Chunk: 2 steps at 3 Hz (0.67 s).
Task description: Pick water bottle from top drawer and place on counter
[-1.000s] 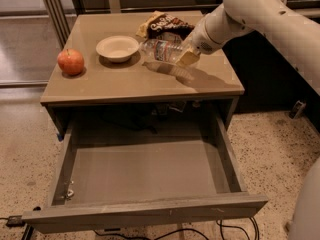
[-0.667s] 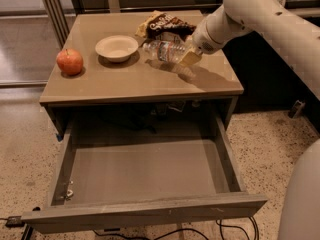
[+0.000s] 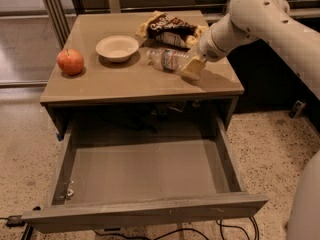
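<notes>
Seemingly at the end of its errand, the robot's gripper (image 3: 192, 68) hung low over the counter (image 3: 125, 84), close to the edge farthest from the apple, at the base end of the water bottle (image 3: 167, 59). The bottle lay on its side on the counter, touching the gripper at one end and pointing its capped end away from it toward the bowl (image 3: 117, 48). Whether the gripper was clenched on the bottle or had already let go could not be told from this angle.

The bottle was small, clear and ribbed, with a red-and-white label band round its middle and a pale cap. Lying flat, it looked settled and unlikely to topple, though a round body of that kind could roll if nudged.

Well below the gripper and nearer the camera, the top drawer (image 3: 145, 211) stood pulled fully out, its plain grey floor bare of the bottle. That suggested the picking was done and only the release and withdrawal remained.

Behind the gripper, toward the back of the counter, sat a crumpled dark snack bag (image 3: 170, 28), just beside the bottle. Farther off, past the bowl on the side away from the gripper, a red apple (image 3: 70, 61) rested near the opposite edge. The white arm (image 3: 260, 19) reached in from above and behind the gripper, angled downward, presumably to lay the bottle in the open patch between bag and counter edge.
</notes>
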{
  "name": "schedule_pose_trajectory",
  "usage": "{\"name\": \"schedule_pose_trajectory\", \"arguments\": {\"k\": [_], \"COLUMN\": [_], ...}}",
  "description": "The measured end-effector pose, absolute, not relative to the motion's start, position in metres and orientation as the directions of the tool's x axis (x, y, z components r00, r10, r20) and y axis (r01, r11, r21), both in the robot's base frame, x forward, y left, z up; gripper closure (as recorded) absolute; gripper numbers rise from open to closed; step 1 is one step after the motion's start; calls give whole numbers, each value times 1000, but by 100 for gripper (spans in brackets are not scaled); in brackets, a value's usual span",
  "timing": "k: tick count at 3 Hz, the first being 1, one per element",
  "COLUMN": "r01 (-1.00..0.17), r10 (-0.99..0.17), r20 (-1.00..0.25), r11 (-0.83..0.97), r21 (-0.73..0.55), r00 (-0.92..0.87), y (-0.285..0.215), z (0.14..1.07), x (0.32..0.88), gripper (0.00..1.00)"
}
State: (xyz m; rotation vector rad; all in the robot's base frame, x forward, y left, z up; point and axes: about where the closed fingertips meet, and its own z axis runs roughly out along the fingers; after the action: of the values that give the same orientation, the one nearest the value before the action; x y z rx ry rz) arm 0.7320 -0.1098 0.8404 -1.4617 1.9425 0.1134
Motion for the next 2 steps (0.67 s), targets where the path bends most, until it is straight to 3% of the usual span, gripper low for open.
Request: {"name": "schedule_pose_trajectory", "arguments": {"k": [1,2], "r01": [-890,-890], "r10": [-814,-814], "r20": [-566,-566], "r11": [346,346], "r21": [-297,-297], "r00": [-128,-128], "y": [-104,-104], "z": [832,832], "x": [724,724], "gripper": [100,82]}}
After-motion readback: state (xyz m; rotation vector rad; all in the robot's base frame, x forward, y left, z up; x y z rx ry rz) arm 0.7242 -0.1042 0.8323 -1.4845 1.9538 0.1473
